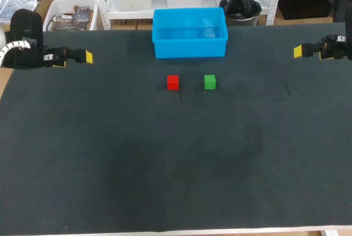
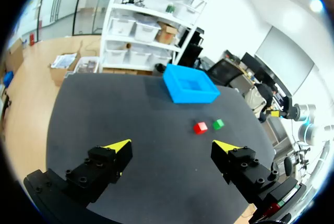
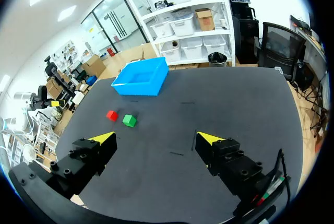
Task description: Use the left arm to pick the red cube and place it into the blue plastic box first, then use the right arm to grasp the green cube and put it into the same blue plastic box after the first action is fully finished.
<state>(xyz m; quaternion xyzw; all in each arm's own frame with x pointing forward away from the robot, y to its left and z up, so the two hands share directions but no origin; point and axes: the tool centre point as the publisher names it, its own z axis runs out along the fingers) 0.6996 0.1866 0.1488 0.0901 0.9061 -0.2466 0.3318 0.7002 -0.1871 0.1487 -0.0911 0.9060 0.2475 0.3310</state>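
Observation:
The red cube point(image 1: 172, 82) and the green cube point(image 1: 209, 82) sit side by side on the dark table, a little in front of the blue plastic box point(image 1: 190, 32), which looks empty. My left gripper point(image 1: 77, 57) hovers open at the table's far left, well away from the cubes. My right gripper point(image 1: 308, 50) is open at the far right. From the left wrist, the red cube point(image 2: 200, 127) and green cube point(image 2: 218, 124) lie far ahead of the open left gripper point(image 2: 175, 148). From the right wrist, the green cube point(image 3: 129, 120) and red cube point(image 3: 111, 115) lie ahead of the right gripper point(image 3: 156, 139).
The dark table mat point(image 1: 165, 164) spreads wide in front of the cubes with nothing on it. The box stands at the table's back edge, centre.

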